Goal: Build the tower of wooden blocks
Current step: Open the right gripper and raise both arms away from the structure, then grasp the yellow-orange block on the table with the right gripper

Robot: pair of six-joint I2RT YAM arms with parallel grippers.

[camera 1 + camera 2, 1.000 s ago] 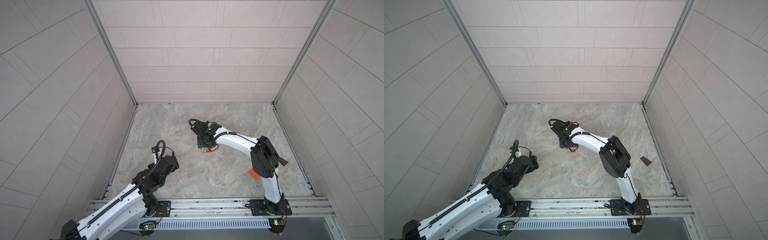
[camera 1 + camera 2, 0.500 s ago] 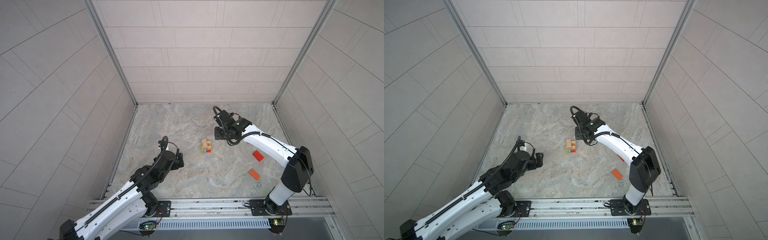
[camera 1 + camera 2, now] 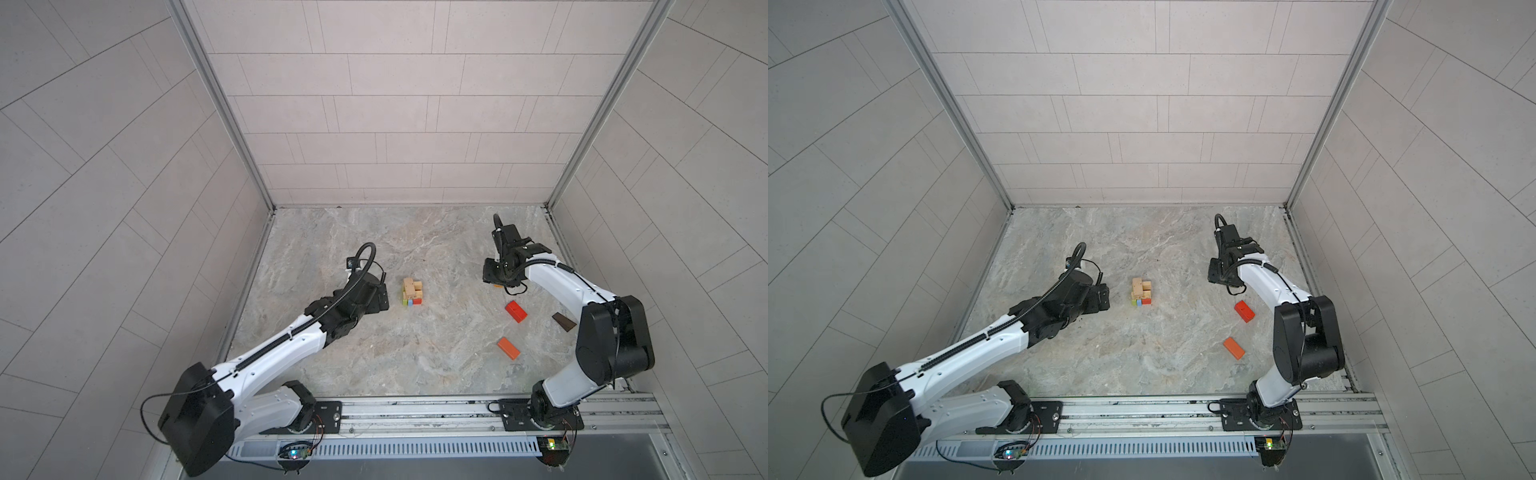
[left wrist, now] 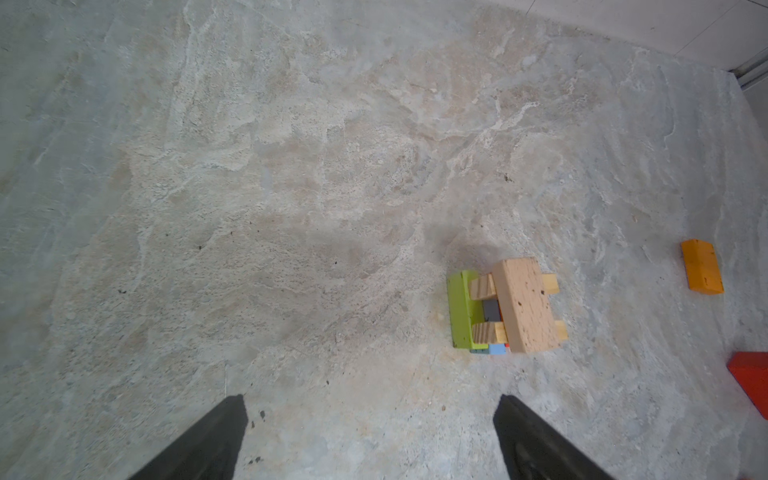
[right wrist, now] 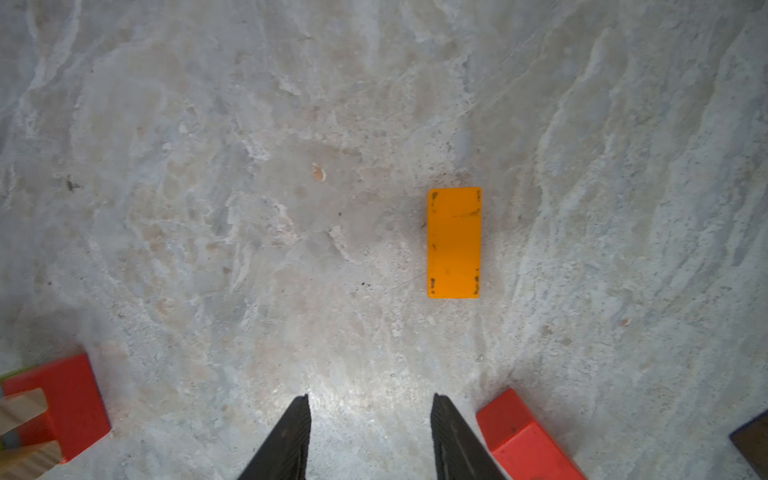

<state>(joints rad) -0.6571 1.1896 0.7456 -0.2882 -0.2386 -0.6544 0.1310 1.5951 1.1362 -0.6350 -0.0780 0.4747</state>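
Observation:
The tower [image 3: 412,292] [image 3: 1141,292] stands mid-floor: lime green, light blue and red planks lowest, tan planks crossed above, as the left wrist view shows [image 4: 507,309]. My left gripper [image 3: 381,300] [image 4: 372,405] hangs open just left of it, empty. My right gripper [image 3: 492,277] [image 5: 371,398] is open and empty at the right, above a flat orange block [image 5: 454,242]. A red block [image 3: 515,311] [image 5: 523,440] lies beside the right fingers. An orange-red block [image 3: 508,348] and a dark brown block [image 3: 564,321] lie nearer the front right.
Tiled walls close the marble floor [image 3: 415,353] on three sides, with a metal rail [image 3: 415,409] along the front. The right arm's elbow [image 3: 611,345] looms over the front right corner beside the dark brown block.
The right arm has swung from the tower to the right, over the loose blocks, and its jaws have narrowed. The left arm has reached closer to the tower.

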